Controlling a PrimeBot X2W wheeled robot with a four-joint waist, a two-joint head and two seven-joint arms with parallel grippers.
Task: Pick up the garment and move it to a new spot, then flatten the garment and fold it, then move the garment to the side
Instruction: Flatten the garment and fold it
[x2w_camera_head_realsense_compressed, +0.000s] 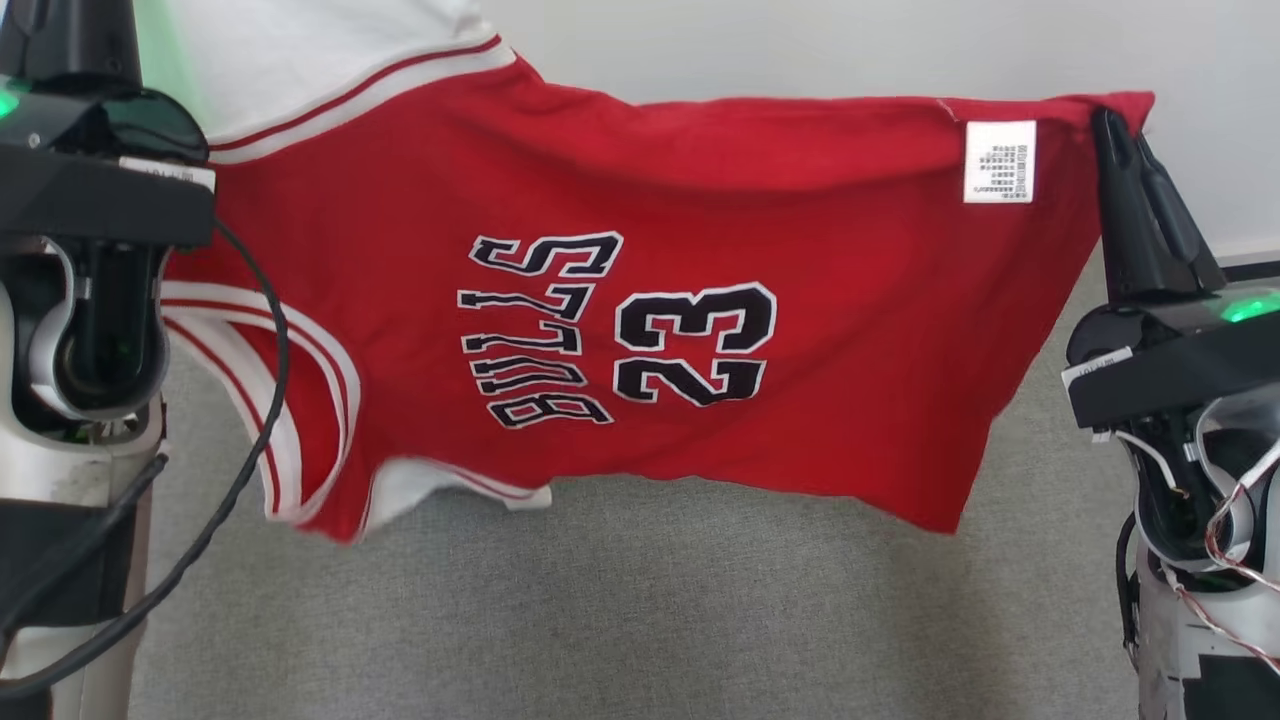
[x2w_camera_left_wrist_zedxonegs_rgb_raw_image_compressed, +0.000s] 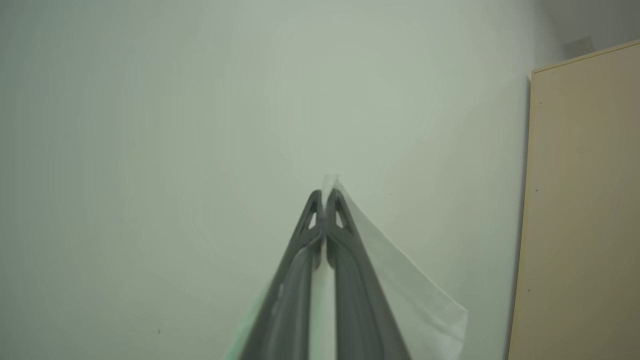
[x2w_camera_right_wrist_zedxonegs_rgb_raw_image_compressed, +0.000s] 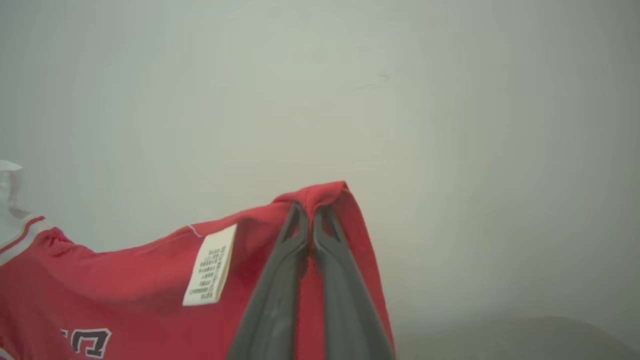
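The garment (x2w_camera_head_realsense_compressed: 640, 330) is a red jersey with short white sleeves, white trim, a black "23" and black lettering. It hangs spread out sideways in the air between my two grippers, above the grey surface (x2w_camera_head_realsense_compressed: 640, 620). My right gripper (x2w_camera_head_realsense_compressed: 1108, 120) is shut on its red corner at the upper right, next to a white care label (x2w_camera_head_realsense_compressed: 999, 161). The right wrist view shows the same pinch: the right gripper (x2w_camera_right_wrist_zedxonegs_rgb_raw_image_compressed: 311, 210) on red cloth (x2w_camera_right_wrist_zedxonegs_rgb_raw_image_compressed: 125, 280). In the left wrist view my left gripper (x2w_camera_left_wrist_zedxonegs_rgb_raw_image_compressed: 324, 197) is shut on a white edge of the garment (x2w_camera_left_wrist_zedxonegs_rgb_raw_image_compressed: 400, 285).
A pale wall (x2w_camera_head_realsense_compressed: 800, 50) stands close behind the jersey. A beige cabinet panel (x2w_camera_left_wrist_zedxonegs_rgb_raw_image_compressed: 585, 200) lies off to one side in the left wrist view. A black cable (x2w_camera_head_realsense_compressed: 262, 400) loops down from my left arm in front of the jersey's neckline.
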